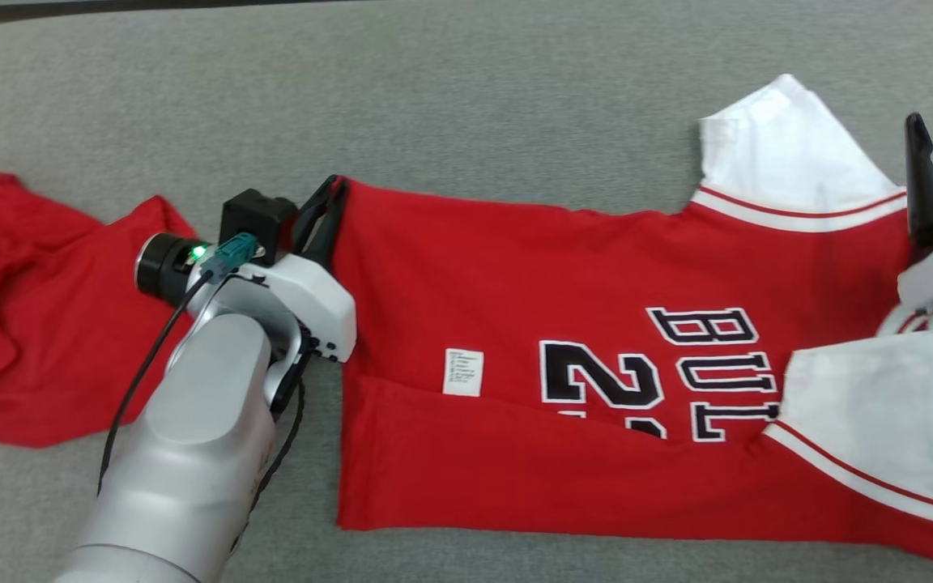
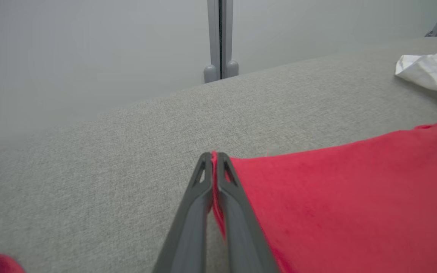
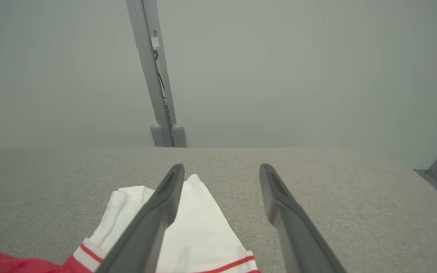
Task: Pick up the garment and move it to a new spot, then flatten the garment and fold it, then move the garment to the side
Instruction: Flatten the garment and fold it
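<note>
A crumpled red cloth (image 1: 21,308) lies at the far left of the grey woven worktop (image 1: 434,97). Beside it, the left hand (image 2: 211,155) is closed, its dark tapered fingers pinching the far hem corner of the garment (image 1: 564,267). This is a red knit jersey with white sleeves, lying flat with its long axis left to right, hem leftward, and its near edge folded over the black lettering. The right hand (image 3: 222,170) hovers open above the far white sleeve (image 1: 782,146).

It looks like a bare lab or test room: a wide worktop (image 1: 466,97) covered in grey cloth, a plain grey wall (image 3: 317,76) behind, with a metal post (image 3: 154,76).
</note>
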